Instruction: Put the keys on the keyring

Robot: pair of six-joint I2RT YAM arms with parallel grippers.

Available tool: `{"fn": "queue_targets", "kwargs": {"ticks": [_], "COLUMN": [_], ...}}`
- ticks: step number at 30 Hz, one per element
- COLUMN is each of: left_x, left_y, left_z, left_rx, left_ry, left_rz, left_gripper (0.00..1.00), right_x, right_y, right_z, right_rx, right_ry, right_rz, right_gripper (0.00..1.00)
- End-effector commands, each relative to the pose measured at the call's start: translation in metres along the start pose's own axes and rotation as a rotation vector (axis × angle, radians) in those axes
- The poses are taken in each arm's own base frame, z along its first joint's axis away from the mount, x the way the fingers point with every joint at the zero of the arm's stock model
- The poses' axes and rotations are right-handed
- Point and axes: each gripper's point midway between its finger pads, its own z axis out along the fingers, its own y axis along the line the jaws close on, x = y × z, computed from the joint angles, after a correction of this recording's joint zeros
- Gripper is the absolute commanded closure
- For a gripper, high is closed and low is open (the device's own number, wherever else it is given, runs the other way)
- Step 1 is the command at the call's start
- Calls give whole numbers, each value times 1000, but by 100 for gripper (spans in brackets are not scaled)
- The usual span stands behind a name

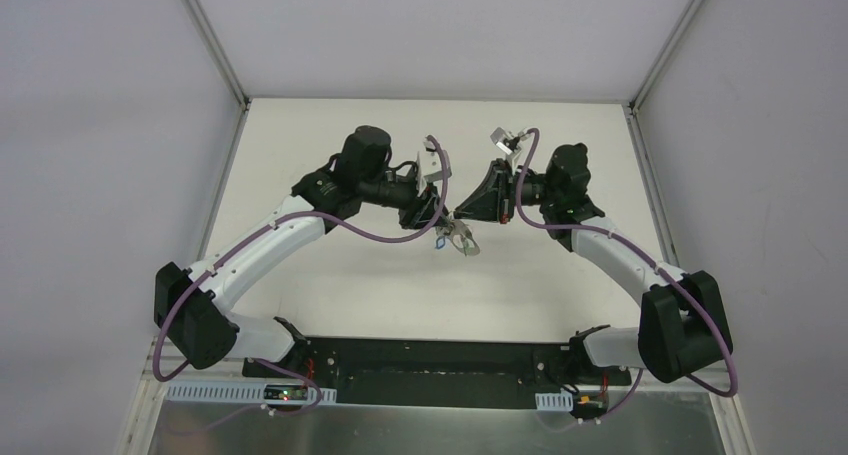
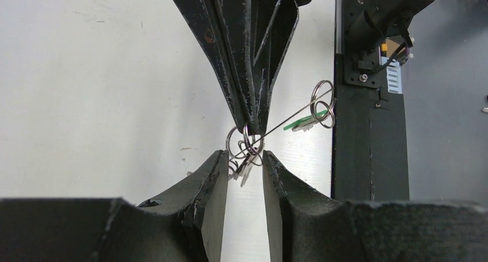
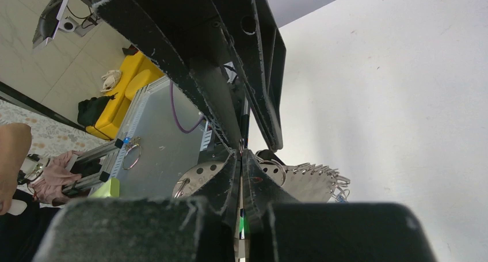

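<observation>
Landmark: the right claw point(image 2: 251, 129). It is pressed together, and its tips pinch the keyring point(image 2: 247, 148) by one of its thin metal rings, clear of the tabletop point(image 2: 86, 101).

Directly opposite the right claw, tip to tip, the left claw point(image 2: 244, 158) stands spread, one finger on either side of the hanging rings. No pinch by it is visible.

What appear to be small silver keys point(image 2: 244, 169) dangle just beyond the right claw's tips. A green-headed key point(image 2: 305, 122) hangs off to the side of the right claw, beside a flat metal plate with further rings at its end.

Handling, as judged: the bunch is light, hard, smooth and free to swing, so it will slip or rotate in a loose grip. Take hold on a ring's wire close beside the right claw, not on a key blade.
</observation>
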Motion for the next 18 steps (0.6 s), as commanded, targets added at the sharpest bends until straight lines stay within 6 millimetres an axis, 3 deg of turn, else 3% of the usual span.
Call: {"fn": "queue_targets", "kwargs": {"ticks": [1, 11, 18], "left_x": [-20, -28, -34], "left_y": [-6, -7, -7], "left_z": [-7, -7, 0], "left_rx": [23, 41, 75], "left_ry": [-56, -81, -93], "left_rz": [42, 26, -16], "left_gripper": [71, 70, 80], "right_x": [-9, -6, -7], "right_y": [11, 10, 10], "right_z": [-1, -2, -2], "right_rx": [-41, -41, -38], "right_ry": [-7, -4, -6], "right_rz": [-70, -67, -66], "right_gripper": [100, 100, 100]}}
